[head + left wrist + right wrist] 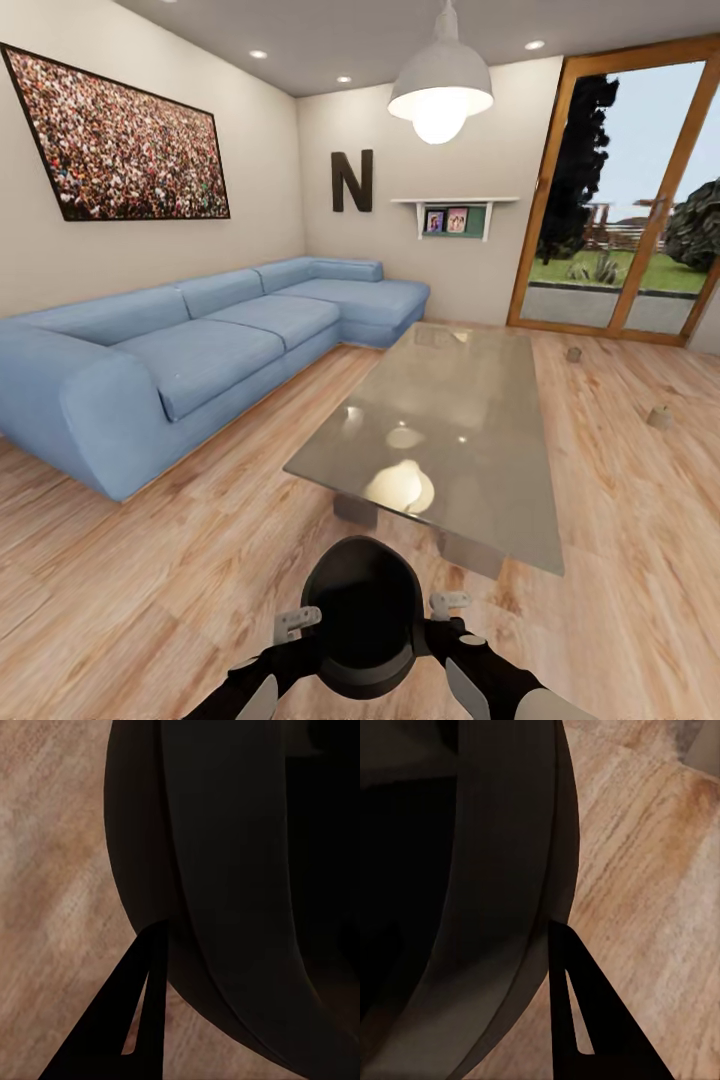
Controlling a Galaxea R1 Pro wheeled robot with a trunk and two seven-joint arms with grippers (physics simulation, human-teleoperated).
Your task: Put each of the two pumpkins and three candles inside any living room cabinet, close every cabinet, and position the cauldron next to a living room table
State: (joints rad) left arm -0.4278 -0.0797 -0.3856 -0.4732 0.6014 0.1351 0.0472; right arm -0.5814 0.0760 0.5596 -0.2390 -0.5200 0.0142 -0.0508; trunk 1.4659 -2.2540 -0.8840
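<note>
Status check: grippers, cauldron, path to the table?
Both grippers, left and right, clamp cauldron. Table just ahead. Bare floor between.

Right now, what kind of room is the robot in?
A living room, by the look of it: a long blue sectional sofa along the wall, a low glossy coffee table on wood flooring, and glass patio doors onto a garden. The robot holds a black cauldron between both hands.

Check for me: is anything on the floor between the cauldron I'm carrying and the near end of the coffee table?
Nothing visible. The cauldron is held between the left hand and right hand, and only bare wood floor lies between it and the table. Two candles sit well off to the right.
</note>
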